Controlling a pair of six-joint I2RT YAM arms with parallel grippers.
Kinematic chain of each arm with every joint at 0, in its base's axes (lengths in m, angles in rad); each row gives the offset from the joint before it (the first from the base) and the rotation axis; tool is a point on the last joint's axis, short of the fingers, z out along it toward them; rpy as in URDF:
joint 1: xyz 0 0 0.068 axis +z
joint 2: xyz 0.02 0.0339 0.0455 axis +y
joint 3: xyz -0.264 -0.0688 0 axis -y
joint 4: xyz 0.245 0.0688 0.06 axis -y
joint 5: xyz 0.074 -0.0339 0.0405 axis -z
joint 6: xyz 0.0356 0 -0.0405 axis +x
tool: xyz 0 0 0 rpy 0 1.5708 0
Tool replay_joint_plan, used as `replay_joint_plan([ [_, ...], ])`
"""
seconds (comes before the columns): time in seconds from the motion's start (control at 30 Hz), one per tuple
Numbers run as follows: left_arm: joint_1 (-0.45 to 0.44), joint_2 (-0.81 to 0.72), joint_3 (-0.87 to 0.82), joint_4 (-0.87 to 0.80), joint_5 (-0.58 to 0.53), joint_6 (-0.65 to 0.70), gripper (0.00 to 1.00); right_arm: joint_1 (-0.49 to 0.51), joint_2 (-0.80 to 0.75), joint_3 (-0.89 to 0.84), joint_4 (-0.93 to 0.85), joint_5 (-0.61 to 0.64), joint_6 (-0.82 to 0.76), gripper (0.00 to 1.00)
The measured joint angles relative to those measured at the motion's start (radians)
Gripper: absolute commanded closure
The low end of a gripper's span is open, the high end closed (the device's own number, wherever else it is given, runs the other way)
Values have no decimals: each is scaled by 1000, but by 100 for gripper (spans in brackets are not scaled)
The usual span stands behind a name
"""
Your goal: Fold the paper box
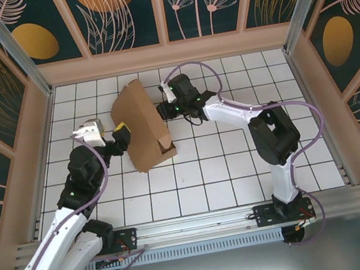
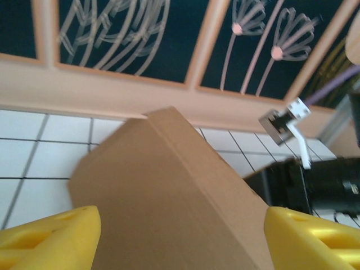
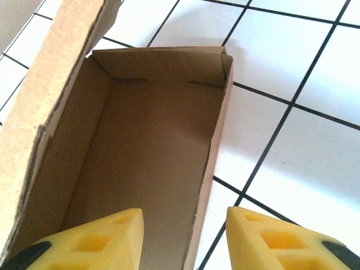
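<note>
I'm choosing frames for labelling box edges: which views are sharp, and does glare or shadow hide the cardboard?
Left wrist view: the paper box is blurred, its edges soft. Right wrist view: crisp creases and tile lines, mild shade inside the box. Top external view: sharp, evenly lit, no glare, only faint shadows.

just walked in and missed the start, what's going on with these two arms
Two robot arms are folding a brown cardboard mailer box on the white tiled table. Its tray walls are up and the lid panel stands tilted. The left gripper faces the lid's outer side, jaws open; the right gripper straddles a long side wall, jaws open.
</note>
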Motion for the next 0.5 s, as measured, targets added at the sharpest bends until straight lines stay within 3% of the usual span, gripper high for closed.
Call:
replay_joint_plan([
  [0.2,-15,40,0,-2,49,0,25,-40,-40,-85,21,-31,-8,50],
  [0.27,-15,47,0,-3,37,0,21,-46,-50,-93,21,-58,-12,50],
  [0.5,-8,119,55,-138,-231,-106,7,14,-51,-89,50,-249,-16,50],
])
